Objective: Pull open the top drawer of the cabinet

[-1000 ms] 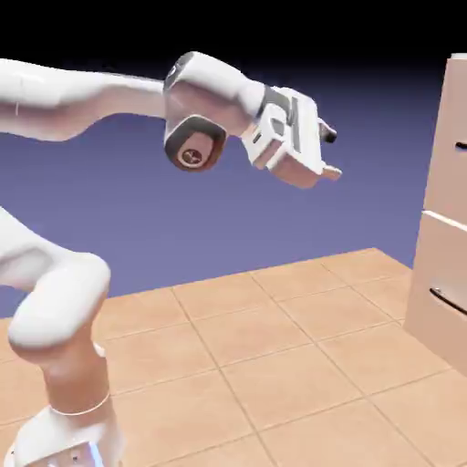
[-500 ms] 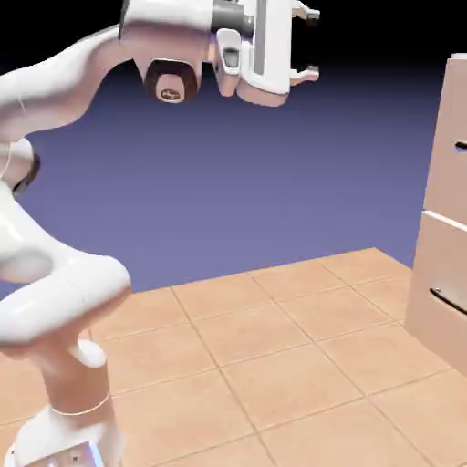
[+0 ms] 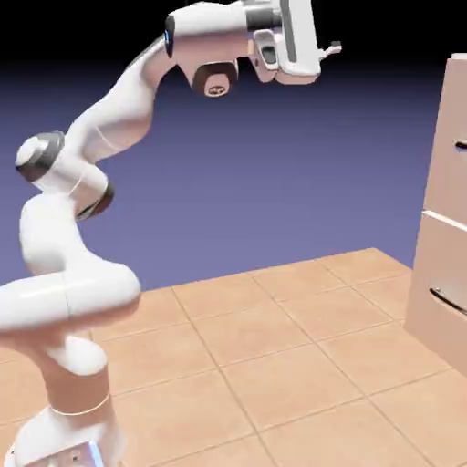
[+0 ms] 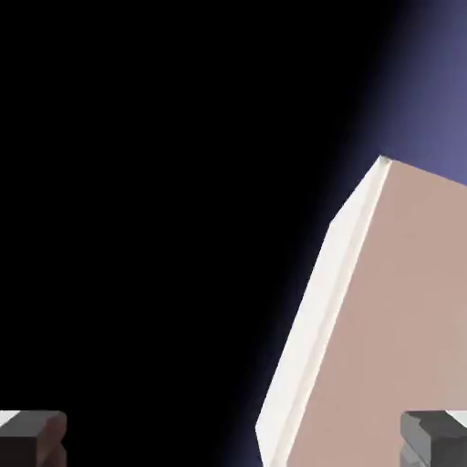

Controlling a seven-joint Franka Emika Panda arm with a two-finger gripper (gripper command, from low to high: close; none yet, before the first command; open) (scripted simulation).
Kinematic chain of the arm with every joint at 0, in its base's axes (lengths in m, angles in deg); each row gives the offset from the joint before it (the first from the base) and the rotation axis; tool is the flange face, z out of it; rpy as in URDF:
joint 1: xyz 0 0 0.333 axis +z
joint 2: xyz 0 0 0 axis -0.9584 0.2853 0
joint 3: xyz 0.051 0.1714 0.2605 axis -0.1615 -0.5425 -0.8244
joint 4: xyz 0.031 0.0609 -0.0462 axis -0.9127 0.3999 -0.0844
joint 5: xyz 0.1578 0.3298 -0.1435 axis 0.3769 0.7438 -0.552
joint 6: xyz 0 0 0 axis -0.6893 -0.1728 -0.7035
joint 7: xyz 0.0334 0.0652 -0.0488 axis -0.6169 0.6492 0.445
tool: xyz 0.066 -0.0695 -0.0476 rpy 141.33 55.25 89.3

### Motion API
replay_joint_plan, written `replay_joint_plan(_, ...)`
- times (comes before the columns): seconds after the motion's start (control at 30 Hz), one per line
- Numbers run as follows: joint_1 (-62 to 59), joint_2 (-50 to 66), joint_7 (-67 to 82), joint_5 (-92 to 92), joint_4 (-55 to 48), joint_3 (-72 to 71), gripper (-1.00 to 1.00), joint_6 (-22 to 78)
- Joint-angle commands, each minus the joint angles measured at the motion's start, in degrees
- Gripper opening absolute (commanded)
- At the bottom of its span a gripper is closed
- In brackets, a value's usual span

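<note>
Both tool (image 3: 334, 36) fingers stand apart and empty, well apart from the cabinet (image 3: 446, 210) with its top drawer (image 3: 453, 137).

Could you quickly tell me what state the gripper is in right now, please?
Gripper: open and empty, high in the air, well short of the cabinet.

A tan tiled floor (image 3: 274, 365) lies before a plain blue-violet backdrop (image 3: 274, 182).

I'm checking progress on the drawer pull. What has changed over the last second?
The gripper rose from mid-height to the exterior view's top and swung to face the cabinet, nothing grasped. The top drawer stayed shut and the cabinet did not move.
</note>
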Motion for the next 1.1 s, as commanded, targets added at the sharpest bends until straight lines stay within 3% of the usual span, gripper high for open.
replay_joint_plan(0.0, -2.0, -1.0, -0.5, 2.5, -1.0, -1.0, 0.00, 0.7)
replay_joint_plan(0.6, -37.4, -17.6, -9.5, 45.9, -18.1, -19.0, 0.00, 12.9)
replay_joint_plan(0.9, -45.2, -15.9, -11.7, 45.9, -32.6, -19.1, 0.00, 6.4)
replay_joint_plan(0.93, -45.2, -15.9, -11.7, 45.9, -32.6, -19.1, -1.00, 6.4)
replay_joint_plan(1.07, -41.9, -16.6, -10.7, 46.0, -26.4, -19.1, -1.00, 9.2)
